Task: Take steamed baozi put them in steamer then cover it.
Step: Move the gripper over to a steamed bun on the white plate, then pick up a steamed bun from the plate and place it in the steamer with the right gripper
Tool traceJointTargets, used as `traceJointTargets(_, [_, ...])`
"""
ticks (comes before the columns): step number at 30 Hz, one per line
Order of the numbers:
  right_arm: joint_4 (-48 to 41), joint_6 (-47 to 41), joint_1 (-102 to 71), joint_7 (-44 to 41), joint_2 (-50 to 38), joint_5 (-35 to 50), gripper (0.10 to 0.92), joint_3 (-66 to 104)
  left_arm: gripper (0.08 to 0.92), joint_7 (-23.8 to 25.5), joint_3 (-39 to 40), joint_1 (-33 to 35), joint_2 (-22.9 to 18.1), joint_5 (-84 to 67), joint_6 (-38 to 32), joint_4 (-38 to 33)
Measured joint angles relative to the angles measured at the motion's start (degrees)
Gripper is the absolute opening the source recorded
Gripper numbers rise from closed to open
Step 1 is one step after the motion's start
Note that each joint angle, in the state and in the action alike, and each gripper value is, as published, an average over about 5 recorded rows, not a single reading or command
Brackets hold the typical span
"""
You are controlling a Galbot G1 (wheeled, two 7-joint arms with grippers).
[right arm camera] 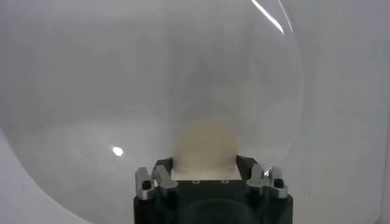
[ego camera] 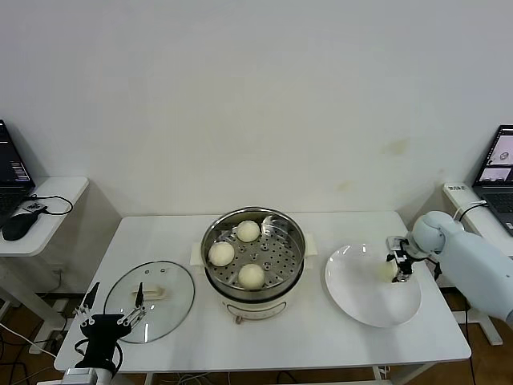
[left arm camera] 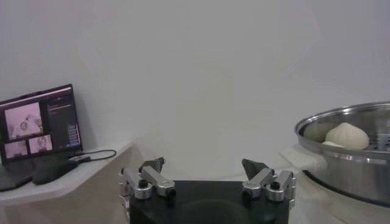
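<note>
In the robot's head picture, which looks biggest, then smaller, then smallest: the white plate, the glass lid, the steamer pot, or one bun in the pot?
1. Steamer pot, white plate and glass lid: too alike to rank.
2. Bun: clearly smallest.

light: bright, even | shadows: soft | glare: plate [right arm camera: 268, 15] | close-ups blurred

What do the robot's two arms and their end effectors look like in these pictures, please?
The right arm has a smooth, rounded, pale blue-white shell with a ball-like wrist joint. Its right end effector is a black block with silver metal finger links and dark tips. The left end effector is the same build: black body, silver links with round bolts, thin dark fingers, with a black cable looping beside it. No markings are visible.
</note>
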Motion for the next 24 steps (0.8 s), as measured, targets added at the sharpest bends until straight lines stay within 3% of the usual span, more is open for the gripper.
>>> traceJointTargets(13, [11.04,-5.99,13.24,-2.08,-4.63,9.76,0.642,-9.24,0.823,0.03,0.63,-1.13,0.45,-0.02,0.16,-0.16])
traceJointTargets(24, [21.7,-13.98,33.81,0.11,-0.76,25.31,0.652,-23.73,0.823,0.04,0.93,-2.09,0.69,-0.13,0.19,0.2])
